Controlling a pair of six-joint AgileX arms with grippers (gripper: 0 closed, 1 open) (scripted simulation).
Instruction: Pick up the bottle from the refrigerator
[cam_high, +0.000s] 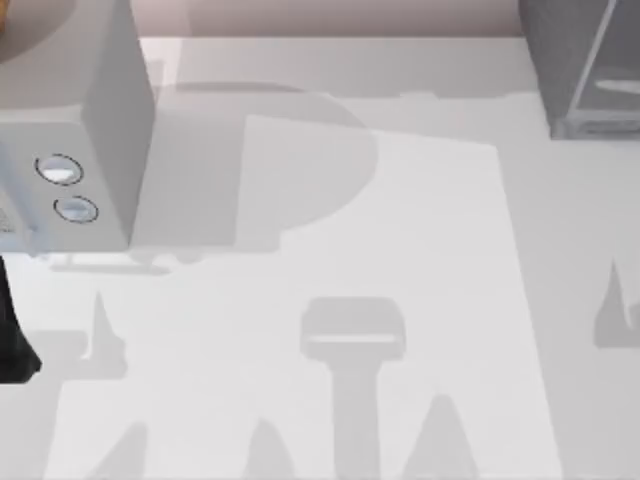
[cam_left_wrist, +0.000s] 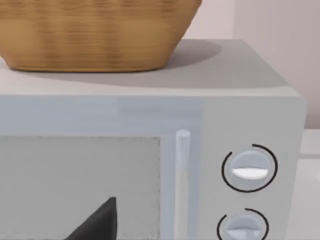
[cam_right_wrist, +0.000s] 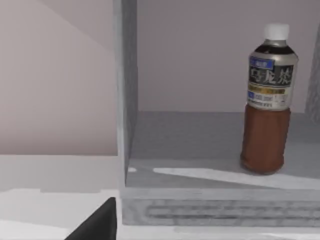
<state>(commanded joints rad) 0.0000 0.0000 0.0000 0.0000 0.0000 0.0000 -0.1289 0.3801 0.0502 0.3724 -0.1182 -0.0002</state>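
Apparently the bottle (cam_right_wrist: 266, 100) stands upright inside the refrigerator (cam_right_wrist: 126, 100), far right, untouched; the right gripper faces it, its opening impossible to tell.

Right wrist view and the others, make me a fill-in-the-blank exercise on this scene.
1. The bottle stands upright inside the ____.
2. The bottle's cap is ____ in colour.
3. The woven basket sits on top of the ____.
4. The microwave front carries ____ round dials.

Missing words: refrigerator; white; microwave; two
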